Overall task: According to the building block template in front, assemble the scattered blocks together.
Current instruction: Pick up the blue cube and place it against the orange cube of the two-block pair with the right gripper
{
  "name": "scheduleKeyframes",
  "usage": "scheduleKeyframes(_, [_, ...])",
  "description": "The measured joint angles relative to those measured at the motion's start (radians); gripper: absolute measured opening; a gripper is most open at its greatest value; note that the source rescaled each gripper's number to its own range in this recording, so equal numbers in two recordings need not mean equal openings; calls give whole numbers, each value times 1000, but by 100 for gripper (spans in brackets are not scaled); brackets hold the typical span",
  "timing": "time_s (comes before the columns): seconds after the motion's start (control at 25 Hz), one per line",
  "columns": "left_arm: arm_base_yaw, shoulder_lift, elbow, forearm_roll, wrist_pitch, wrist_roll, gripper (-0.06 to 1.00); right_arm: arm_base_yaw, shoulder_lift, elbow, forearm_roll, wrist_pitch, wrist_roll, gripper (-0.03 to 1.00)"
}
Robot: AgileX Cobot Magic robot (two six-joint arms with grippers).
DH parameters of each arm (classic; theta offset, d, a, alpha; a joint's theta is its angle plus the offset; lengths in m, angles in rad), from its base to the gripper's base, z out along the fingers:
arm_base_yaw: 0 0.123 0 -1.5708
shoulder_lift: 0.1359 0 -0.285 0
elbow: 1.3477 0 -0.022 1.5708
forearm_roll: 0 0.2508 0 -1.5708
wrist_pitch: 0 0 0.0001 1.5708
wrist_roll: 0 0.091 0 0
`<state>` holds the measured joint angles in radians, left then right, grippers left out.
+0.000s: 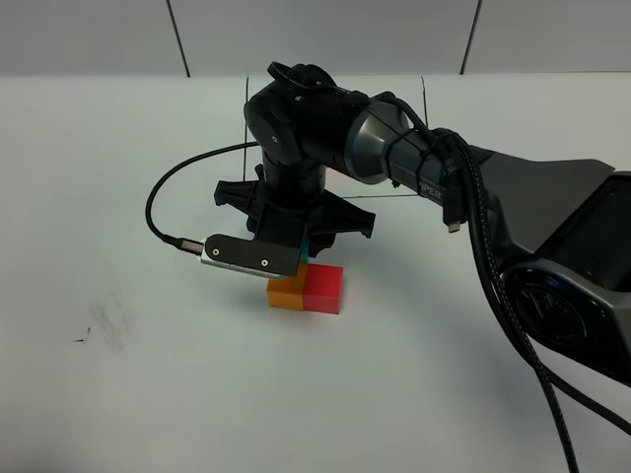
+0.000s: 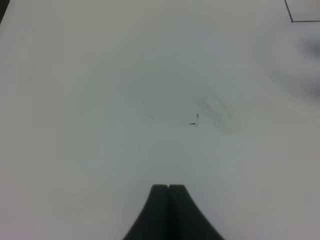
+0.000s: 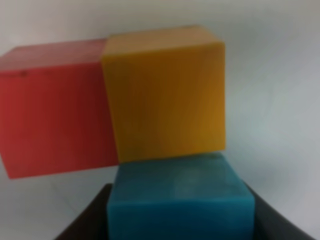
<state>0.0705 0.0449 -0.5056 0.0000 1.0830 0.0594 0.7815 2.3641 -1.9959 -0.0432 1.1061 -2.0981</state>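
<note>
At frame centre on the worktop (image 1: 118, 394), the blue cube (image 3: 180, 202) is held by the right hand (image 3: 180, 220) against the orange cube (image 3: 165, 92), itself touching the red cube (image 3: 55, 107); the left hand (image 2: 168, 192) is seen closed, empty.

The right arm (image 1: 394, 148) is glossy black with a grey metallic sleeve section bearing white lettering too small to read. A braided black cable (image 1: 493, 256) runs along it. Its wrist carries a silver camera bar (image 1: 251, 258) with two screws and a thin black cord (image 1: 173, 192). The left gripper (image 2: 168, 187) shows matte black fingers.
</note>
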Motion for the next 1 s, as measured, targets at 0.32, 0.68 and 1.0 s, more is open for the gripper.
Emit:
scheduleKeyframes(0.32, [0, 0, 0, 0, 0, 0, 0, 0, 0, 0, -1, 70, 0, 44])
scheduleKeyframes(0.68, [0, 0, 0, 0, 0, 0, 0, 0, 0, 0, -1, 89, 0, 44])
scheduleKeyframes(1.0, [0, 0, 0, 0, 0, 0, 0, 0, 0, 0, 0, 92, 0, 44])
